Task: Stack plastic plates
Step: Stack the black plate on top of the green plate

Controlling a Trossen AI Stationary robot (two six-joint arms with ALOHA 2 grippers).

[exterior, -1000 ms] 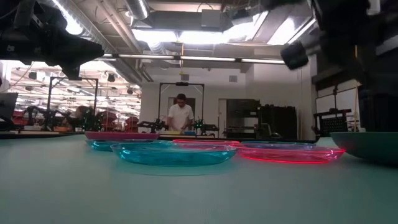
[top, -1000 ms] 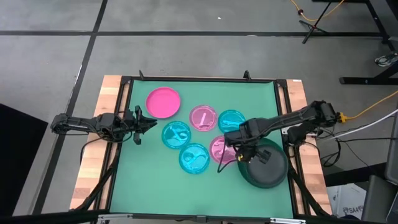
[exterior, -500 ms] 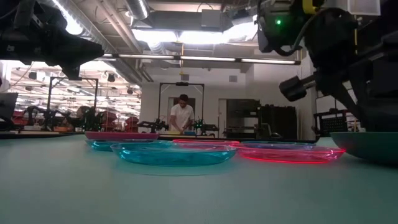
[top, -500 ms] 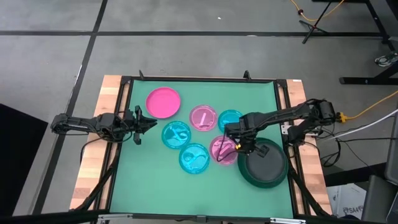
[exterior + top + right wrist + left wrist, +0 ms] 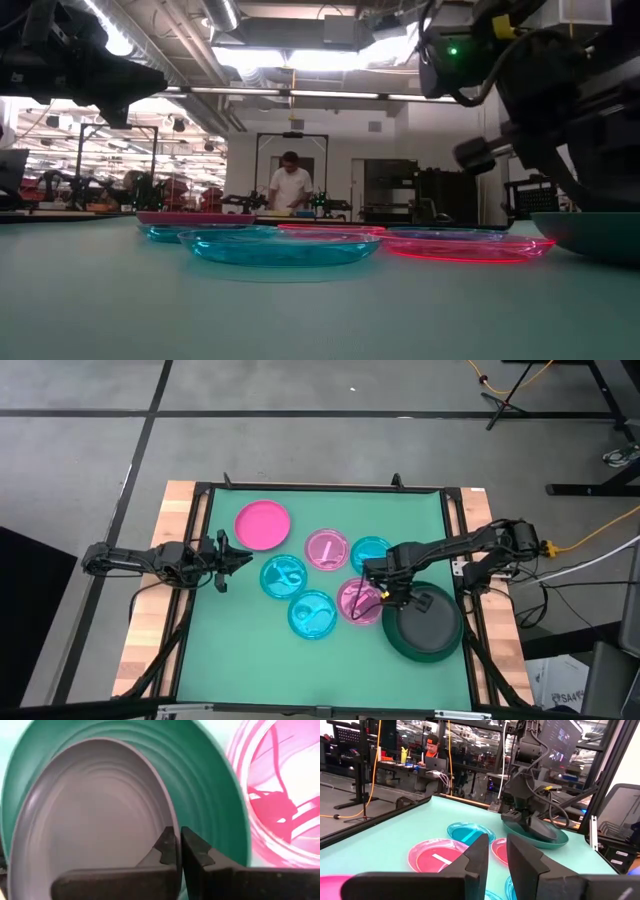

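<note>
Right claw (image 5: 383, 594): clenched, empty, over the stack's 10 o'clock rim.
Stack: round dark grey plastic plate (image 5: 428, 612) nested in large dark green plastic plate (image 5: 397, 643), bench 4 o'clock.
Remaining: hot pink plate (image 5: 263, 524), five translucent plates, unstacked.
Left claw (image 5: 240, 559): idle, 9 o'clock, slightly parted.

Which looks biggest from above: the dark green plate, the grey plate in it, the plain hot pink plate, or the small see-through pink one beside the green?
1. dark green plate
2. grey plate
3. plain hot pink plate
4. see-through pink plate

The grey and hot pink plates look close in size; that order is unsure.
</note>
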